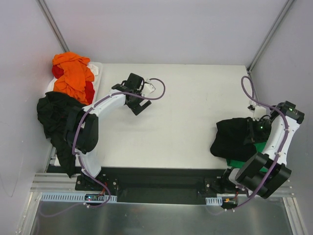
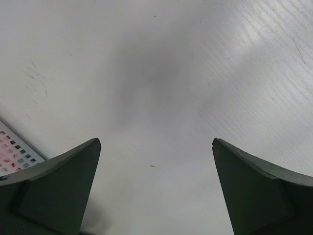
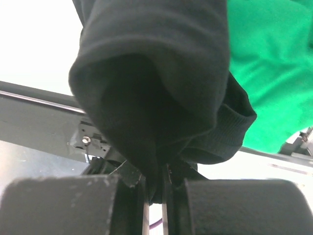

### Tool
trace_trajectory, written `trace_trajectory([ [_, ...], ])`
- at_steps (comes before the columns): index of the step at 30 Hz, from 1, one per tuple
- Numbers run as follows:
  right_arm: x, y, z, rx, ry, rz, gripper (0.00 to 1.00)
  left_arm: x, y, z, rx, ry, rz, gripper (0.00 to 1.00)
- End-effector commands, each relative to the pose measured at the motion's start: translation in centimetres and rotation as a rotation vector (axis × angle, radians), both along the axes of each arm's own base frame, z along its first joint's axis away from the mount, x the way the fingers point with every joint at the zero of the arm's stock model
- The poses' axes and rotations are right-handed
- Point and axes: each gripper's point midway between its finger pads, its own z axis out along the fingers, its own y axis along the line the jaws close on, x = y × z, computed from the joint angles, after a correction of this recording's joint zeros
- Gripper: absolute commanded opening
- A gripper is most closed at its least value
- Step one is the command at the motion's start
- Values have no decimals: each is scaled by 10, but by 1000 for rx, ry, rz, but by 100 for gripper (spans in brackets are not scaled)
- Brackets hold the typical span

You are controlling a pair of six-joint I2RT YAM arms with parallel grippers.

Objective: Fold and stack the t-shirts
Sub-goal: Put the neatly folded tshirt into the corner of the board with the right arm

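Note:
A black t-shirt [image 1: 235, 138] lies bunched on a bright green t-shirt [image 1: 244, 163] at the table's right front. My right gripper [image 1: 258, 128] is shut on a fold of the black t-shirt [image 3: 156, 98]; the green t-shirt [image 3: 269, 63] shows behind it. An orange t-shirt [image 1: 73, 73] and a red t-shirt [image 1: 89, 91] are piled at the far left, with another black t-shirt [image 1: 56, 115] draped below them. My left gripper [image 1: 138, 104] is open and empty over bare table [image 2: 156, 88], its fingers [image 2: 58, 191] wide apart.
A white bin [image 1: 97, 68] holds the orange and red pile at the left edge. The bin's perforated side shows near my left gripper. Frame posts [image 1: 51, 22] stand at the back corners.

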Motion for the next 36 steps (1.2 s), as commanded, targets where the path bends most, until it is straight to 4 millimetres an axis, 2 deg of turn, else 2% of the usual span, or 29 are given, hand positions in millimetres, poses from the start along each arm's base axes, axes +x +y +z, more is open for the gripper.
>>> trace_trajectory([
  [1, -30, 6, 9, 67, 29, 18, 1, -2, -7, 18, -50, -41, -17, 99],
  [7, -41, -11, 6, 64, 3, -31, 1, -3, -9, 14, -59, -35, -15, 99],
  [13, -45, -44, 2, 75, -7, -116, 1, -4, -9, 12, -60, -29, -17, 99],
  [18, -39, -68, 2, 46, -7, -148, 1, -4, -9, 7, -54, -22, -17, 99],
  [24, -29, -115, 1, -78, 20, -187, 1, -6, -10, 4, -61, -7, -18, 99],
  [28, -32, -142, 2, -192, 40, -211, 1, -6, -9, 3, -55, -8, -16, 99],
  [33, -41, -158, -13, -254, 84, -220, 1, -6, -8, 5, -55, -13, -18, 99],
  [36, -47, -174, -18, -307, 106, -233, 1, -7, -8, 5, -52, -12, -22, 99],
])
